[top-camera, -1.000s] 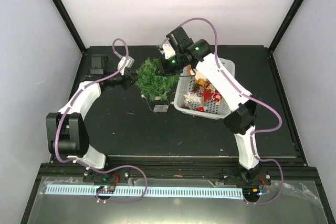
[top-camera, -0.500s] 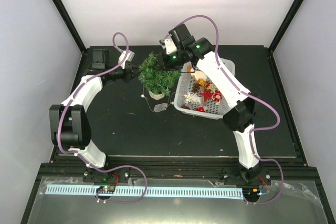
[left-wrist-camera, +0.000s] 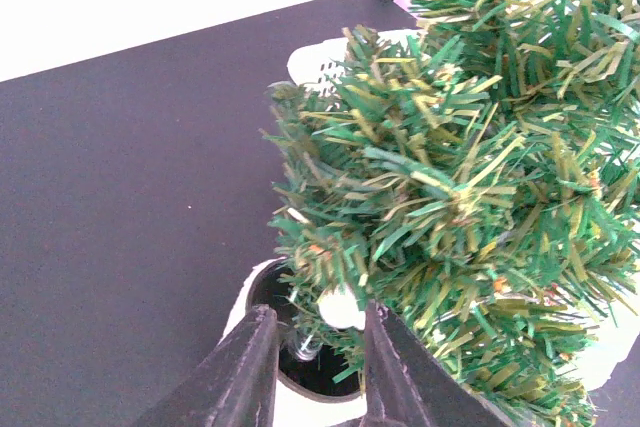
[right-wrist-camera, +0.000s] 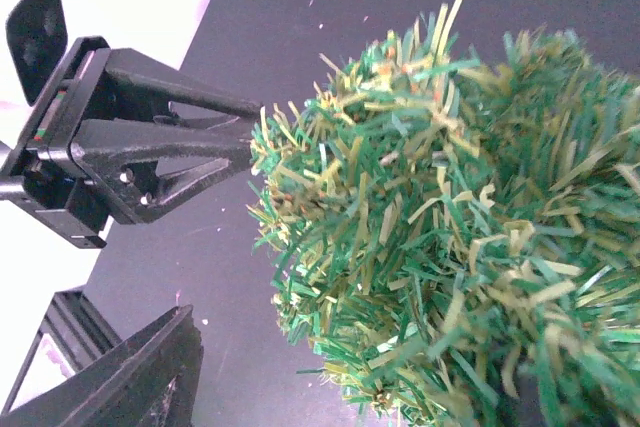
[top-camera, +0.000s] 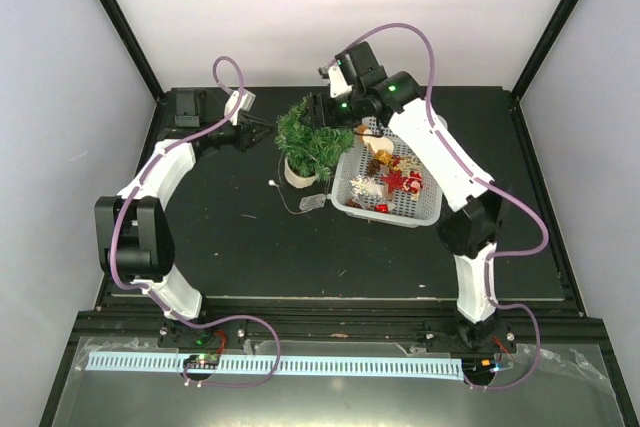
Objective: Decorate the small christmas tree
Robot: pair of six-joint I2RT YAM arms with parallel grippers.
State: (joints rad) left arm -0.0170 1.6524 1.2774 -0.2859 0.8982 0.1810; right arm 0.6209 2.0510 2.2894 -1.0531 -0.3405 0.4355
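Slightly open jaws of left gripper (top-camera: 270, 134) on tree's (top-camera: 310, 142) low left needles, likely steadying it. Right gripper (top-camera: 322, 111) at treetop, jaws more than half open. Basket (top-camera: 400, 219) of ornaments (top-camera: 398, 182) just right of tree, handy for hanging.

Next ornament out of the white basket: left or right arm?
Right, likely. The right tool is at the small christmas tree, beside the white basket. The left tool is on the tree's other side, so the tree blocks its way to the basket.
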